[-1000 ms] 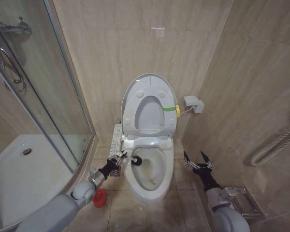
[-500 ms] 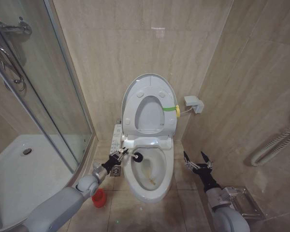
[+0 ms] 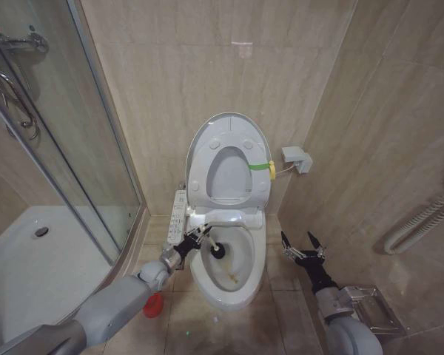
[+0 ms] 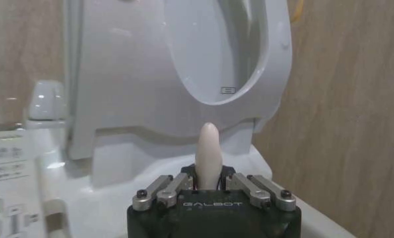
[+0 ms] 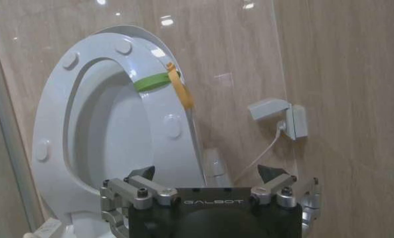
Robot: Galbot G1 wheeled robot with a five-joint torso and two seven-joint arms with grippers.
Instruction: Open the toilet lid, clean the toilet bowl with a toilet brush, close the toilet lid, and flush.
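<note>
while the right hand (image 3: 302,244) waits spread apart, the left hand (image 3: 201,237) clamps the toilet brush (image 3: 216,250) inside the toilet bowl (image 3: 240,292).

The tiled floor (image 3: 277,277) carries the toilet bowl (image 3: 214,292), which stands against the back wall. Left of the bowl a red holder (image 3: 155,305) sits on the tiles, near the shower's edge. Right of the bowl, by the side wall, lies a metal tray (image 3: 377,310).
</note>
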